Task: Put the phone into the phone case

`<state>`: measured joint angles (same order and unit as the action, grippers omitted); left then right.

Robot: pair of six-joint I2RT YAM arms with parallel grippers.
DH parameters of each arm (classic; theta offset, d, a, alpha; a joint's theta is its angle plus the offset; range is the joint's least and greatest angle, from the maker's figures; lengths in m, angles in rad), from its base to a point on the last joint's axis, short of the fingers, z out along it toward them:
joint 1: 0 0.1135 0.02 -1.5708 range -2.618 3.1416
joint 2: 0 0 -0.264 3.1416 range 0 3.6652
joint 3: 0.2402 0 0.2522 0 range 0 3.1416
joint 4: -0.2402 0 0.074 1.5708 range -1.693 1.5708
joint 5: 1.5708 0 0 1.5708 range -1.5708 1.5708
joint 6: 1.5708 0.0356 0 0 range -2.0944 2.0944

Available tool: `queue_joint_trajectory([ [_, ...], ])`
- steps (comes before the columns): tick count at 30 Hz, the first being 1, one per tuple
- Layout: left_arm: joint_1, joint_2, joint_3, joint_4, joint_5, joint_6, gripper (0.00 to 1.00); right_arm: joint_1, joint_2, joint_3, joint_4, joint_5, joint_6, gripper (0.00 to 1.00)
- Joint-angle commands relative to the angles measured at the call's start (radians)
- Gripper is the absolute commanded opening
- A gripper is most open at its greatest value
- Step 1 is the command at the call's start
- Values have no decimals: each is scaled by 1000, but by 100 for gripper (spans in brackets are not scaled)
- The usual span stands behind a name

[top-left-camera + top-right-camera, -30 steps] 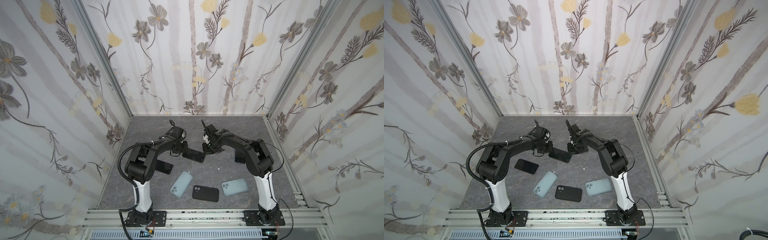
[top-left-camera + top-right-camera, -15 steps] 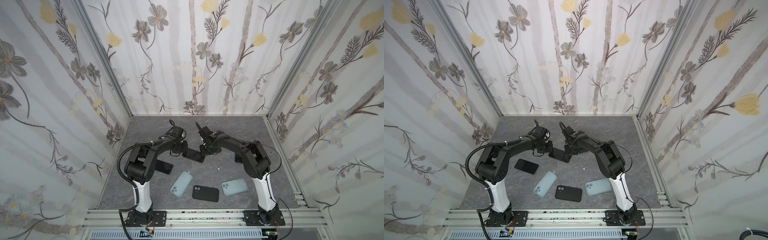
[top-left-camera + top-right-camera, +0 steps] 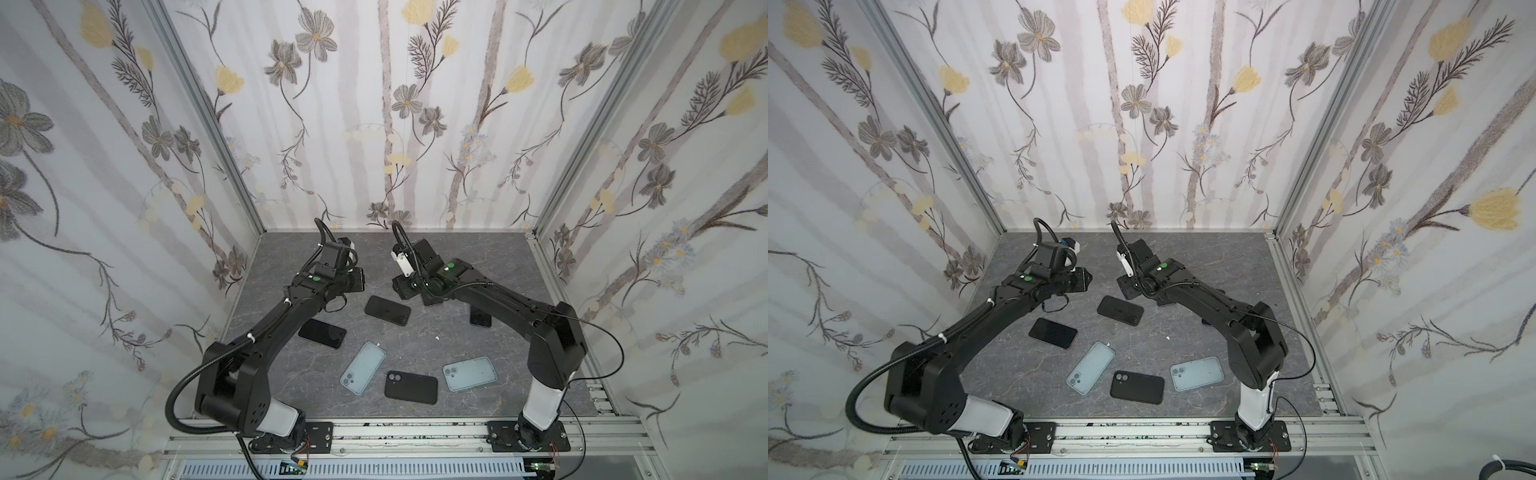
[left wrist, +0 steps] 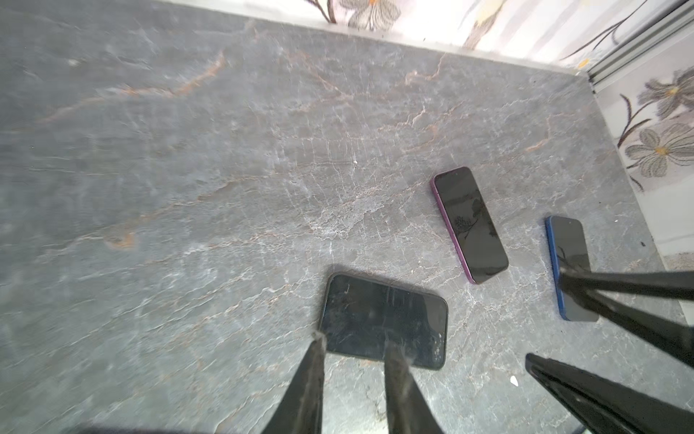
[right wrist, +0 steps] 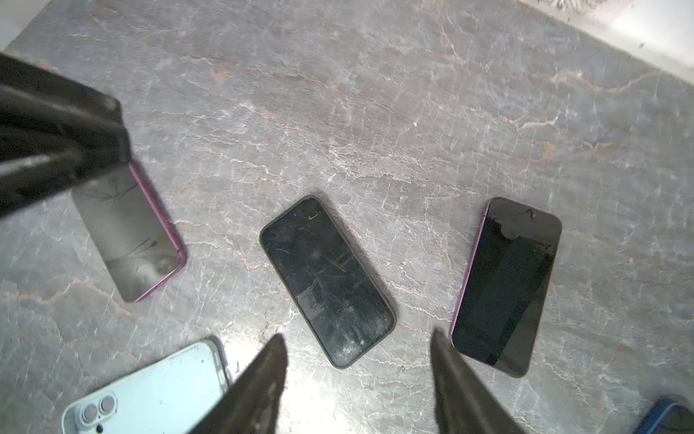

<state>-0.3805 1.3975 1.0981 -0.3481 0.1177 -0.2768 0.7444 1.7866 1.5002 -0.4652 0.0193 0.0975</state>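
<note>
While a black soft case (image 3: 410,387), a left pale blue case (image 3: 363,368) and a right pale blue case (image 3: 470,373) lie nearest, the black-rimmed phone (image 3: 387,310) rests flat midway on the grey marbled surface (image 3: 498,253), apparently already cased. Beyond it, the left jaws stand narrowly parted, the right jaws wide, both empty. Lift both straight up, then check each corner sits flush.
</note>
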Motion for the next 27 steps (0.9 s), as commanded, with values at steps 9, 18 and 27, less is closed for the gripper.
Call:
queue_joint_trajectory([
  [9, -5, -511, -456, 178, 32, 114, 88, 11, 44, -97, 139, -134, -339, 100],
  [18, -5, -643, -580, 268, -36, 132, 100, 25, 199, -54, 95, -159, -395, 100],
  [27, -5, -638, -575, 245, -139, 142, 100, 31, 300, -3, 38, -101, -428, 99],
])
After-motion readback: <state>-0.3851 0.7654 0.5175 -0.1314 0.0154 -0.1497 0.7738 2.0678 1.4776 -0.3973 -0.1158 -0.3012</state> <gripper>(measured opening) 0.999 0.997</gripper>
